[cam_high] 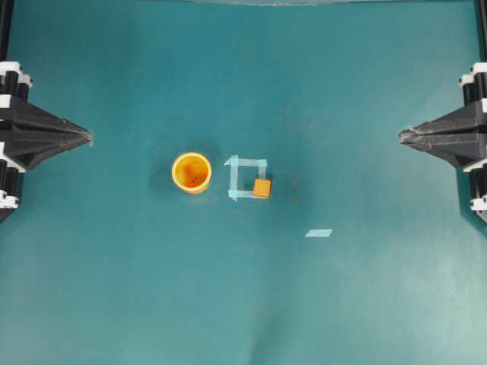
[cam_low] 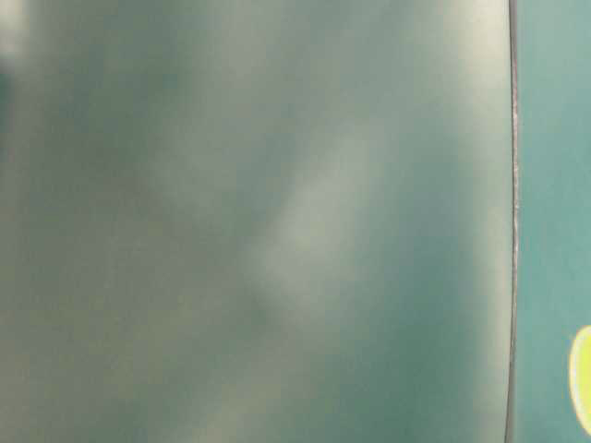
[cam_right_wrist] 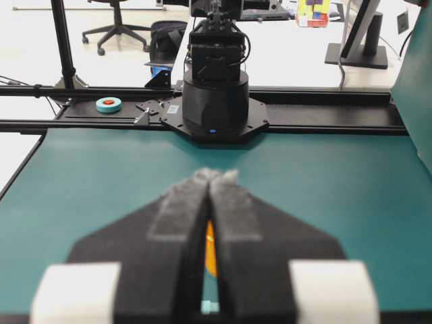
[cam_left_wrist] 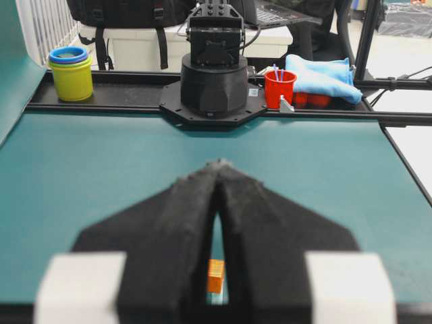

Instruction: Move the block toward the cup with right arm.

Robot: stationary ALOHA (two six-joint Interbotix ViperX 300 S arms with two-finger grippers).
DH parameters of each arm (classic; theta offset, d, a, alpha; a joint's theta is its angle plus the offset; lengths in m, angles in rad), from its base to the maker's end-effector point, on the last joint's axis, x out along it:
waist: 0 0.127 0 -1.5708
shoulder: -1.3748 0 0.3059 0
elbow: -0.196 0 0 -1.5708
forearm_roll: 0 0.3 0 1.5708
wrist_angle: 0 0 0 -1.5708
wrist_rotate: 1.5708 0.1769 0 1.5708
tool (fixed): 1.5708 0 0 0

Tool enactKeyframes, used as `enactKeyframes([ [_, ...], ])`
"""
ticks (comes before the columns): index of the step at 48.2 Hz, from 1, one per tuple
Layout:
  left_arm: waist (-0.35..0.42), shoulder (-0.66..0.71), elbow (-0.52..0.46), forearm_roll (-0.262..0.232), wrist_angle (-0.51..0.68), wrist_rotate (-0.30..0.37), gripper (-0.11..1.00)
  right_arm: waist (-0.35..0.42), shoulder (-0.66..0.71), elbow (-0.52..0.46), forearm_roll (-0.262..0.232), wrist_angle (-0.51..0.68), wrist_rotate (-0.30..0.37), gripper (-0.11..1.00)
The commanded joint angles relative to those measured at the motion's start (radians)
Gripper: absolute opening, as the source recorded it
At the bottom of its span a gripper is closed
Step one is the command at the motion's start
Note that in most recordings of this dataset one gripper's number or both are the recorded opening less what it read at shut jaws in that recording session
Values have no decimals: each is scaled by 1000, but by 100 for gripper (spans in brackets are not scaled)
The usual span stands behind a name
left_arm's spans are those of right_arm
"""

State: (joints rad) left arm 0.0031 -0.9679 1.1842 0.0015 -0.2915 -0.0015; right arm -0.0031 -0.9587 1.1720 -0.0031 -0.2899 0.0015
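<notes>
Mid-desk [cam_high: 365, 304], block [cam_high: 261, 188] sits right of cup [cam_high: 191, 172] — right tool [cam_high: 403, 136] shut, empty; best pushed gently leftward.

Left gripper [cam_high: 90, 138]: black wedge-shaped fingers, rough foam-like pads, white blocks at the rear | Right gripper [cam_high: 401, 136]: same black tapering wedge, white fittings on black rods behind | Arm bases [cam_right_wrist: 216, 101]: black cylindrical housings on octagonal black plates, screws visible, cables above.
</notes>
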Motion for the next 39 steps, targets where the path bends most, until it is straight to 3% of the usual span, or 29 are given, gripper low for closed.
enactKeyframes([
  [1,2,9,-34,6,34,-5,-1,-5,2,-20,0,-2,-2,0],
  [6,2,9,-40,6,72,-5,11,-5,21,-55,0,61,-2,1],
  [13,2,9,-43,8,83,-8,11,-5,78,-109,0,155,-2,1],
  [19,2,9,-43,6,83,-8,11,-5,147,-143,0,169,-2,7],
  [39,2,9,-41,8,89,-14,11,-5,391,-236,-2,169,-8,53],
])
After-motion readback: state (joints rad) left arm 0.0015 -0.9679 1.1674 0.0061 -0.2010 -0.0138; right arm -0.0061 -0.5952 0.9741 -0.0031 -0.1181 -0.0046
